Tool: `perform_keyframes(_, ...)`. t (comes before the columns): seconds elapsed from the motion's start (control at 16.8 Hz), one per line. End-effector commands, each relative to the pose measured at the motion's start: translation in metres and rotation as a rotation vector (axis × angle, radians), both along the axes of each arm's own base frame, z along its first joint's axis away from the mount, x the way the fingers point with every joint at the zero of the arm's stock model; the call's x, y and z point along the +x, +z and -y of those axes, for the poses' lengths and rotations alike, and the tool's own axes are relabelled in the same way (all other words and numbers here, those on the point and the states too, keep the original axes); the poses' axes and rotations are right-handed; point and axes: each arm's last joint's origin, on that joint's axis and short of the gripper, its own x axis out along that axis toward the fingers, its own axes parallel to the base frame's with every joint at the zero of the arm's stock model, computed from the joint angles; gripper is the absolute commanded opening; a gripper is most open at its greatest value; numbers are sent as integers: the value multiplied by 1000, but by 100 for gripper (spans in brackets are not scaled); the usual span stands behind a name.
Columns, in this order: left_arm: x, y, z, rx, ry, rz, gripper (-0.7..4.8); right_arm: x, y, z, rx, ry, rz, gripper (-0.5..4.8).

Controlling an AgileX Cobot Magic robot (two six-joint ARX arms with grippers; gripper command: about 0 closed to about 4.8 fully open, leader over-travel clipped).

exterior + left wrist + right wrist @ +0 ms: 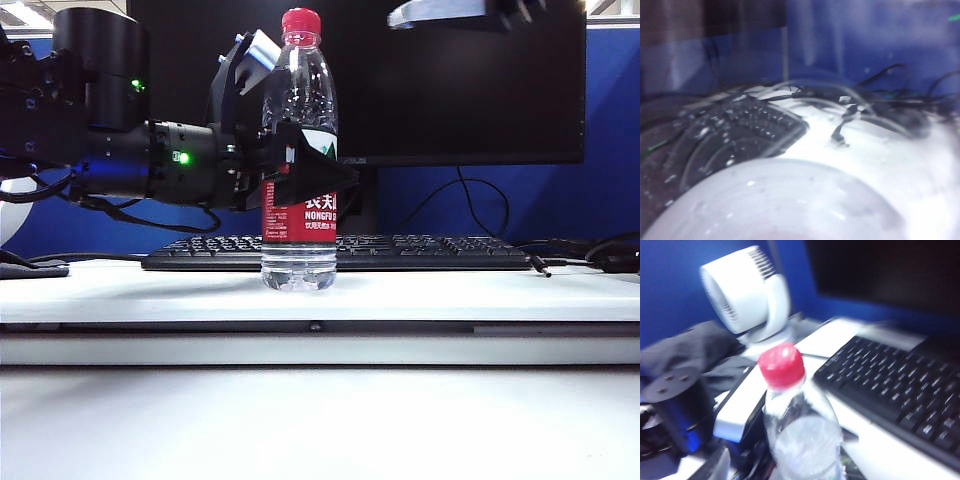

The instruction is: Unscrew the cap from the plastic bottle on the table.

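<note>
On the white desk (120, 295), before the keyboard (400, 252), upright plastic bottle (299, 150), red cap (301, 22) still on, clasped mid-body by left claw (300, 165); right claw part open.

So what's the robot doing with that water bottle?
The left gripper is around the middle of the tall clear plastic bottle, which stands upright on the white table in front of a black keyboard. The small red cap is on. The right gripper hangs above, off to one side.
</note>
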Motion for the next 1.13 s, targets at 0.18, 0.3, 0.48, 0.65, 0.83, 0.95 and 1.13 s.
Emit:
perform_keyframes(0.18,0,4,1,5,-11,53,361,7,2,-12,-6,-31,107,343)
perform_keyframes(0.3,0,4,1,19,-18,82,361,12,-1,-16,2,-40,119,409)
perform_keyframes(0.48,-1,4,1,23,-29,88,298,18,-3,-20,22,-41,148,409)
perform_keyframes(0.65,-1,4,1,23,-29,88,297,25,-9,-25,25,-39,150,409)
perform_keyframes(0.83,-1,4,1,23,-29,86,297,26,-13,-41,41,-25,172,409)
perform_keyframes(0.95,-2,3,2,23,-34,86,297,29,-9,-55,47,-23,188,409)
perform_keyframes(1.13,-2,3,2,20,-38,75,297,40,-4,-67,46,-46,192,399)
